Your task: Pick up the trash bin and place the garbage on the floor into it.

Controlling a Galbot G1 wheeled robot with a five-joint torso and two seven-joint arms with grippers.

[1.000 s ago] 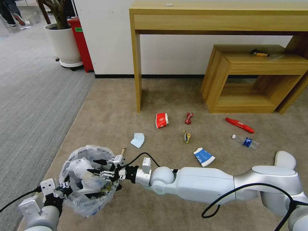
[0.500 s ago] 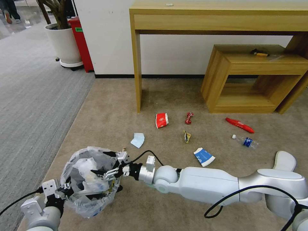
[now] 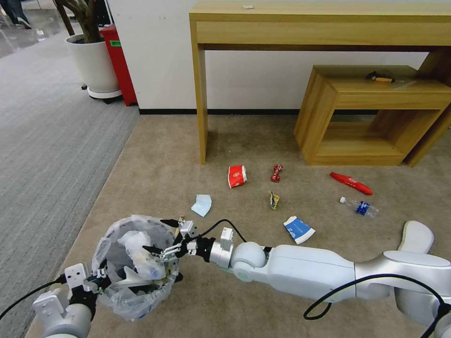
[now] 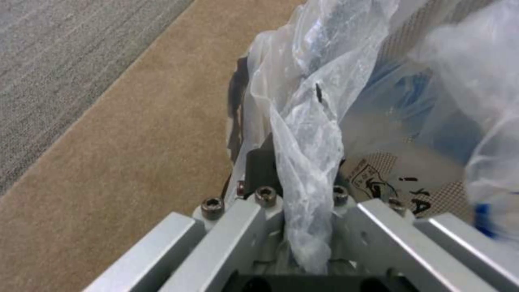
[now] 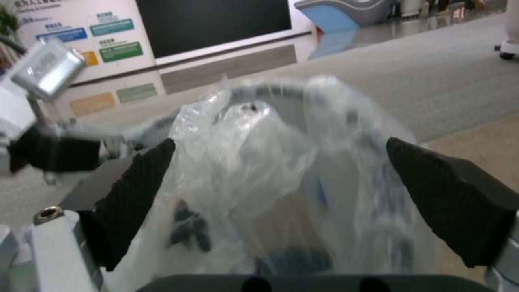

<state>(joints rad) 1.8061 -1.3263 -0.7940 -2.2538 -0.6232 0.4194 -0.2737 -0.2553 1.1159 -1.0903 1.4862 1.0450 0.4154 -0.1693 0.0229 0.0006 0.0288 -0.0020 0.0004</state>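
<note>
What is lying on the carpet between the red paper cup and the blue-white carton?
In the head view, a small crumpled yellowish wrapper lies between the red paper cup and the blue-white carton; around it the carpet is bare.

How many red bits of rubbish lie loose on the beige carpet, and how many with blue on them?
Red: 3 (cup, twisted wrapper, long wrapper)
Blue: 3 (mask, carton, bottle)
Total: 6

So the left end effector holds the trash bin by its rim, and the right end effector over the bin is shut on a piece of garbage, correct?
Not quite. The right end effector over the trash bin is open and holds nothing; the right wrist view shows its pads spread apart. The left end effector does hold the rim.
</note>
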